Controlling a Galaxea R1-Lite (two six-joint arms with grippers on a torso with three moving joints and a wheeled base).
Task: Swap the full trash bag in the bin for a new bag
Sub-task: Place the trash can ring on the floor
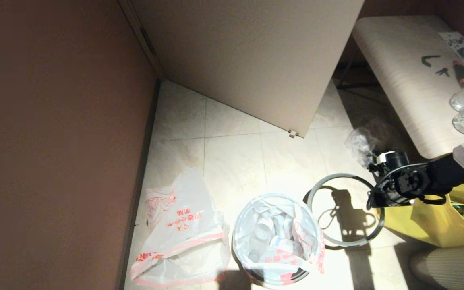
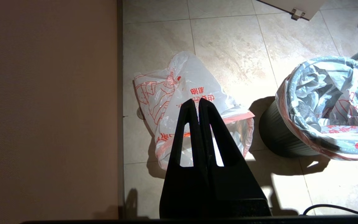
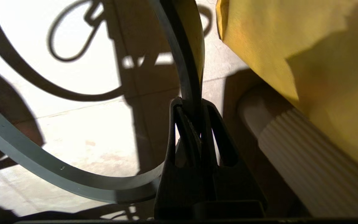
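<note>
Grey thin hoop (image 3: 42, 161) pinched in right hand (image 3: 194, 109); crinkly full trash bag (image 1: 276, 237) in ribbed bin (image 2: 275, 137).

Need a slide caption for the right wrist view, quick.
Right gripper shut on the bin's grey hoop, held above the floor beside the yellow tote.

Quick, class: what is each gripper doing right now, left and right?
Left gripper: shut, empty, above the slack white film bag.
Right gripper: shut on the thin grey hoop, beside the yellow fabric tote.
</note>
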